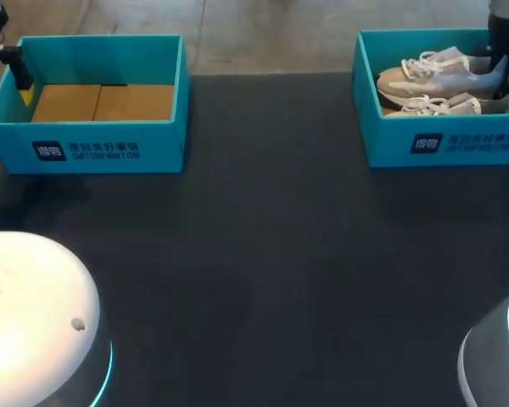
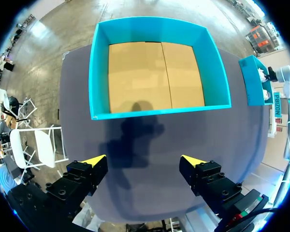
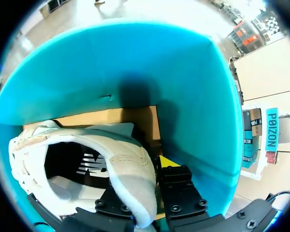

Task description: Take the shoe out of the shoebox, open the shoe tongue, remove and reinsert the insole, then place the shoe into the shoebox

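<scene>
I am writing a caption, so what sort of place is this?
Likely a robot workbench for shoe handling: a dark table, an empty teal shoebox, a second shoebox holding pale sneakers.

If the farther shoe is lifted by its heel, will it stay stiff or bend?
The farther shoe has a soft-looking padded heel collar, which probably squashes when pinched. Its thick sole likely keeps it fairly stiff. Laces may dangle.

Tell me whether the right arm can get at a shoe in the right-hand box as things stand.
Likely yes. The right gripper is down inside the open-topped shoebox, right against the heel of the farther shoe, with nothing between them.
</scene>
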You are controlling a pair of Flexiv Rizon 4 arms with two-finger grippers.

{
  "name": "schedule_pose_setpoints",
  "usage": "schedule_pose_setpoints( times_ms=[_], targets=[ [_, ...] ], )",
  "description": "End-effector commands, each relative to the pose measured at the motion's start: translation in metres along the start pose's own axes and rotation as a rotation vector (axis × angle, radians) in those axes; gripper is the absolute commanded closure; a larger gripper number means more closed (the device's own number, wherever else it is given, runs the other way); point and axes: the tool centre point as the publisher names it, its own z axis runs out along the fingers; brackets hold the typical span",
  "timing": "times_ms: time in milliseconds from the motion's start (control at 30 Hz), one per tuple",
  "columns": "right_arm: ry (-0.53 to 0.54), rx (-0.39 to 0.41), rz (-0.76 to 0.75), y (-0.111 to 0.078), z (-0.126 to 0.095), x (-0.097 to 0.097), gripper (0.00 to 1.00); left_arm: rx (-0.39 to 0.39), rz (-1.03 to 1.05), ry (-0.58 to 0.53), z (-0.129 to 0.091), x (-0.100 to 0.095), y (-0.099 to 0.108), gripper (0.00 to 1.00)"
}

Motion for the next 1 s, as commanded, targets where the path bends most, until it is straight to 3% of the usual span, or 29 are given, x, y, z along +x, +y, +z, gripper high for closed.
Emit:
schedule_pose_setpoints(
  times_ms=[33, 533, 633, 733, 1000],
  targets=[
    [0.003, -0.008, -0.006, -0.004, -0.002, 0.0, 1.0, 0.002, 0.0, -0.001, 0.0, 0.0, 0.002, 0.0],
    [0.015, -0.01, -0.02, -0.007, -0.005, 0.0, 1.0, 0.002, 0.0, -0.001, 0.0, 0.0, 0.002, 0.0],
    [0.015, -0.014, -0.02, -0.007, -0.008, 0.0, 0.78, 0.002, 0.0, -0.001, 0.0, 0.0, 0.002, 0.0],
    [0.015, -0.019, -0.019, -0.008, -0.011, 0.001, 0.67, 0.002, 0.0, -0.001, 0.0, 0.0, 0.002, 0.0],
    [0.014, -0.021, -0.015, -0.009, -0.013, 0.001, 0.6, 0.002, 0.0, -0.001, 0.0, 0.0, 0.002, 0.0]
  ],
)
